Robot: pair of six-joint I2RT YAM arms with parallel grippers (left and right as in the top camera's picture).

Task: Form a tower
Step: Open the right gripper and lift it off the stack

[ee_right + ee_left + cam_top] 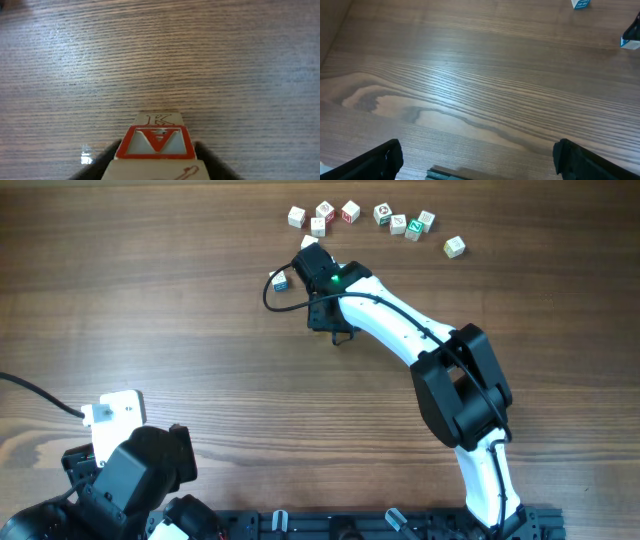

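Along the far edge of the brown wood-grain bench (150, 300) we see small whitish wooden cubes with coloured printed marks lying loose. There is a red-marked cluster (325, 210), a green-marked cluster (398, 224) to its right, and a single cube (455, 247) further right again. All of them lie beyond the white-and-black right arm (400, 320), and none sits in front of its tip. A blue-marked cube (281, 280) sits just beside the arm's wrist, on the side toward the left arm. A thin black cable (268, 295) loops over the bench close to that cube. The left gripper (480, 167) hangs over the near left part of the bench, well apart from every cube. Its fingers (382, 160) are spread wide and released, with only bare wood between them.

The tower (156, 142), a short stack of whitish wooden cubes, stands at the tip of the right arm, near the red-marked cluster. In the right wrist view it shows a face with a red frame and a red triangle. A face lettered K lies above that, and another pale face with a red mark sits at the bottom edge. The right gripper (157, 150) is clenched on the tower, with a dark finger (112, 152) against each side. We cannot tell how many cubes the stack holds.
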